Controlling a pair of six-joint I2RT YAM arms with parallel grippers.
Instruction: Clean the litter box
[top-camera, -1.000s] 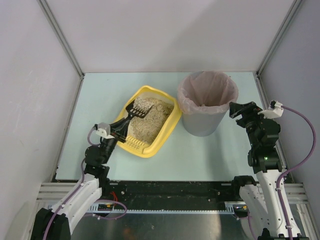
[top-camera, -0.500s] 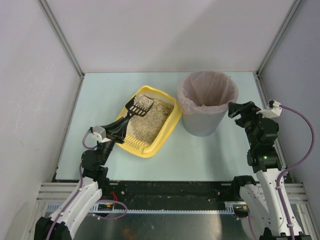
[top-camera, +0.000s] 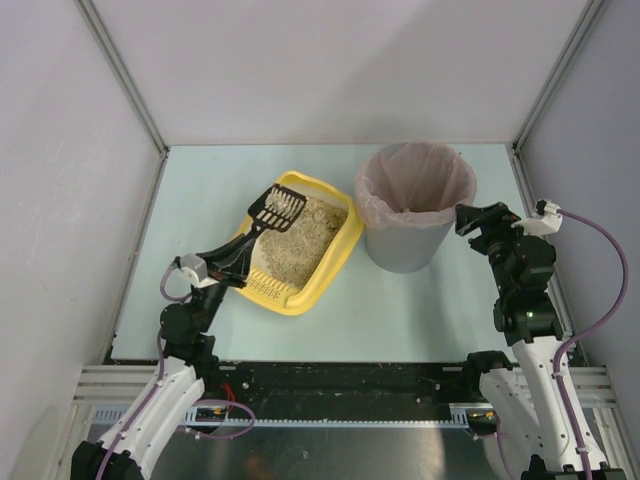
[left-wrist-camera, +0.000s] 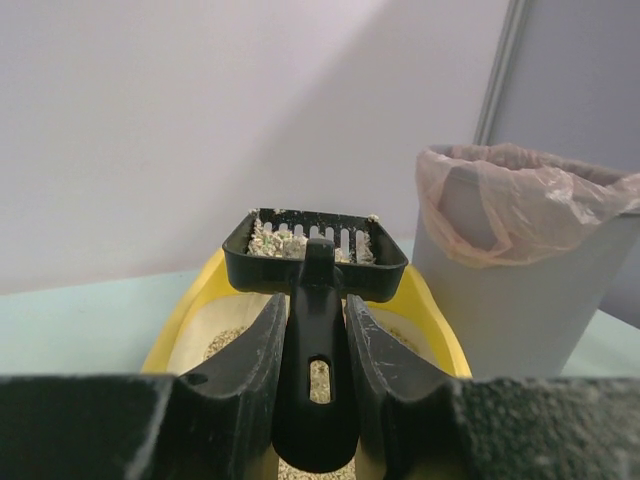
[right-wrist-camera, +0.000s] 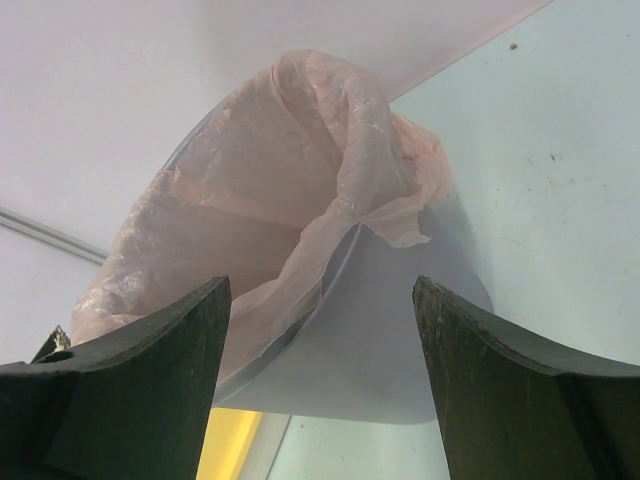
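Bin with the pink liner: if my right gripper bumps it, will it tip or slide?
Probably slides: the bin looks like light, thin plastic on a smooth table. Tall for its base, so a high push might tip it. The liner is floppy film.

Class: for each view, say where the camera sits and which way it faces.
Top external: above, behind, looking down on the table; left arm, right arm show.
Left wrist: on the left gripper, facing along the scoop over the litter box; fingers show.
Right wrist: on the right gripper, facing the bin; fingers show.
Both wrists see the bin.
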